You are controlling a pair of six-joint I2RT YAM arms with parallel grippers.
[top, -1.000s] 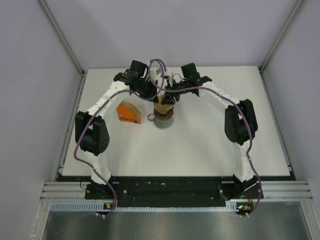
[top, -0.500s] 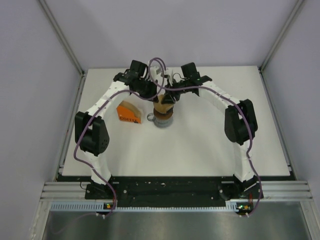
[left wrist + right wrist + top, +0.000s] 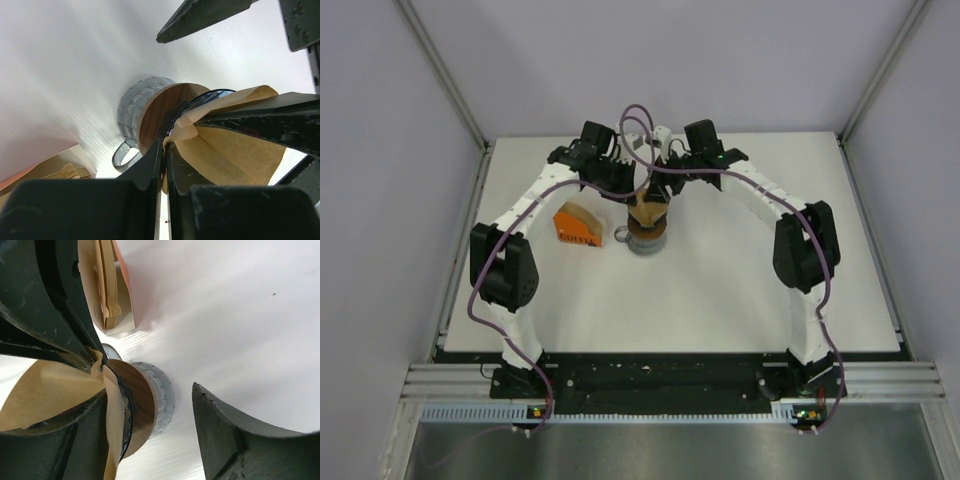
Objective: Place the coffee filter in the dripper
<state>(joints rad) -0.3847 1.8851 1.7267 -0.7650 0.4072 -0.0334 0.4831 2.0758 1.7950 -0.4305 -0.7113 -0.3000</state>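
The tan coffee filter (image 3: pixel 235 150) hangs spread open just above the dripper, also seen in the top view (image 3: pixel 645 208) and the right wrist view (image 3: pixel 47 390). Only the dripper's thin blue rim (image 3: pixel 202 96) (image 3: pixel 125 402) shows, seated on the brown-rimmed grey mug (image 3: pixel 647 241). My left gripper (image 3: pixel 164 145) (image 3: pixel 633 199) is shut on the filter's edge. My right gripper (image 3: pixel 150 395) (image 3: pixel 661 194) is open: one finger (image 3: pixel 75 440) lies inside the filter's mouth, the other finger (image 3: pixel 235 440) is outside, beside the mug.
The orange printed pack (image 3: pixel 577 226) with spare filters lies left of the mug, also in the right wrist view (image 3: pixel 114 290). The mug's handle (image 3: pixel 620 236) points left. Both arms crowd over the mug at the table's far middle.
My right arm has shifted a little, its wrist moving back and its elbow outward. The filter stays held over the mug and looks opened wider.
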